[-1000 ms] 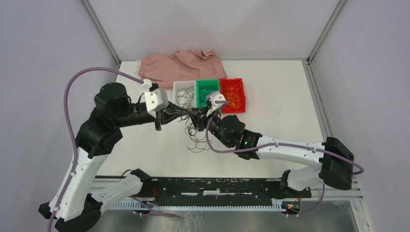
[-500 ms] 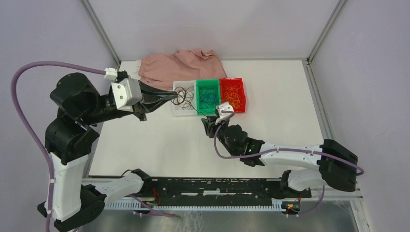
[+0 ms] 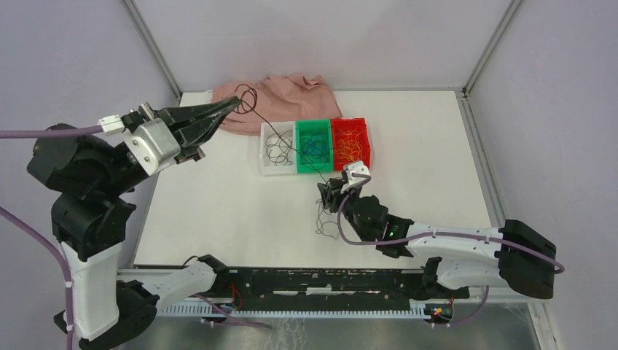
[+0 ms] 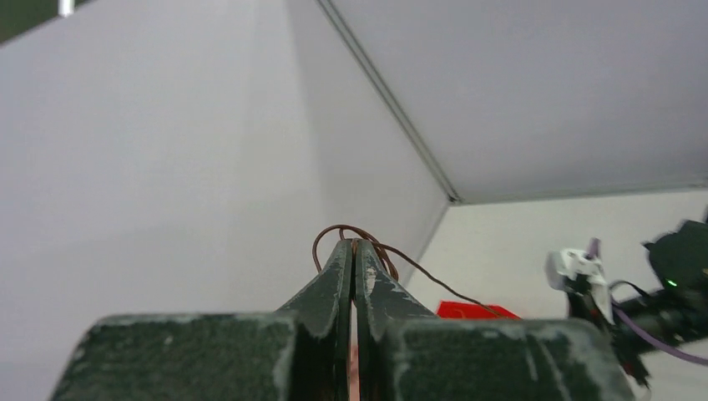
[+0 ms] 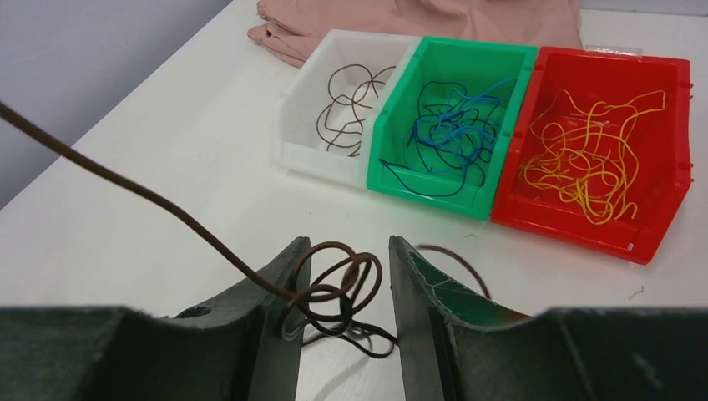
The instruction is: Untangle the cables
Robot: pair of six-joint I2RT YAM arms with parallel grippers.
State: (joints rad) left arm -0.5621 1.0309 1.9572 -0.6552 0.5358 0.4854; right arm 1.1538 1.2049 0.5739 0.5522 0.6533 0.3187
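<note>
My left gripper (image 3: 237,102) is raised over the pink cloth, shut on one dark brown cable strand (image 4: 417,271); its tips (image 4: 354,244) pinch a small loop. The strand (image 3: 288,146) runs taut down to my right gripper (image 3: 326,191), low over the table in front of the bins. In the right wrist view the right gripper (image 5: 349,244) is open, with a coiled brown tangle (image 5: 334,288) lying between its fingers and touching the left one. More brown strands (image 3: 321,219) trail on the table below it.
Three bins stand in a row: a white bin (image 5: 317,154) with brown strands, a green bin (image 5: 426,185) with blue strands, a red bin (image 5: 576,225) with yellow-orange strands. A pink cloth (image 3: 277,98) lies behind them at the back edge.
My left gripper has lifted and swung back-left to high over the cloth, drawing a brown strand out taut. My right gripper has pulled back toward the near edge, its jaws around the brown tangle.
</note>
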